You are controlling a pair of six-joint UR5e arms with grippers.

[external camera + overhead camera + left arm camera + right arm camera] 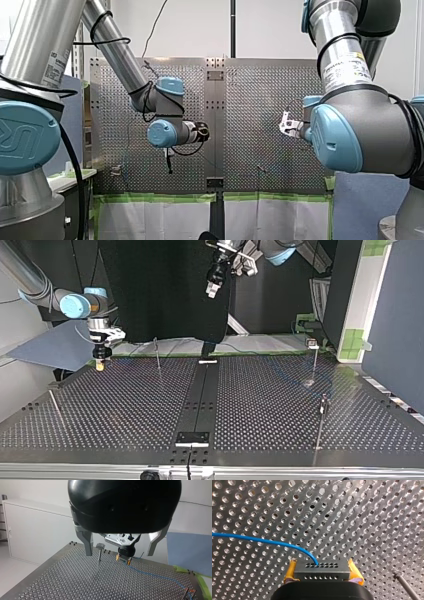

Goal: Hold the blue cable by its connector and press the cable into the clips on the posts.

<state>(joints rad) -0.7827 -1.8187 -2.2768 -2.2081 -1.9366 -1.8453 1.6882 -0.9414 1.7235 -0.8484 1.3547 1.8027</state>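
right tool (323,577) gripping connector (322,568), cable (262,540) seemingly slack

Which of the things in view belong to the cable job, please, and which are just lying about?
Job in hand:
- cable
- connector, held in my right hand
- posts with clips

Lying about:
- blue sheet
- green tape
- cabinet
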